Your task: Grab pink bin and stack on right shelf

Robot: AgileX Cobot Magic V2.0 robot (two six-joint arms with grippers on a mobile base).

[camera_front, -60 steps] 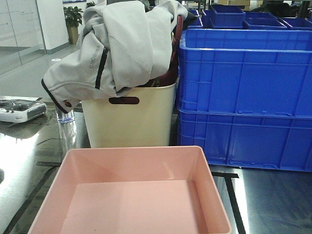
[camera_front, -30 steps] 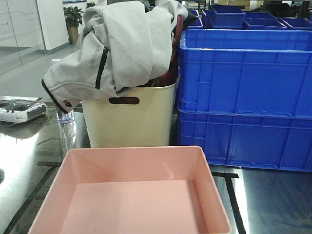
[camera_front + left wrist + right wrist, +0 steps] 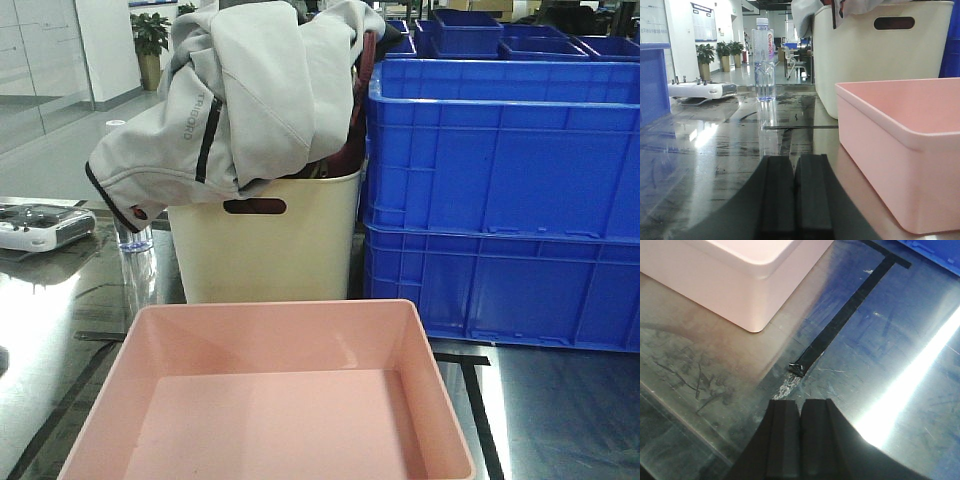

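Note:
The pink bin [image 3: 270, 400] is a pale-pink tub, empty, at the near middle of a shiny steel table top [image 3: 560, 410]. It also shows in the left wrist view [image 3: 900, 140] at the right and in the right wrist view [image 3: 735, 275] at the upper left. My left gripper [image 3: 794, 165] is shut and empty, low over the steel, left of the bin's near corner. My right gripper [image 3: 800, 407] is shut and empty above the steel, right of the bin's corner. Neither touches the bin.
A cream tub [image 3: 265, 240] with a grey jacket [image 3: 240, 90] stands behind the bin. Stacked blue crates [image 3: 500, 200] stand at the back right. A water bottle [image 3: 764, 60] and a white controller [image 3: 700, 91] sit at the back left. Black tape [image 3: 840, 325] runs across the steel.

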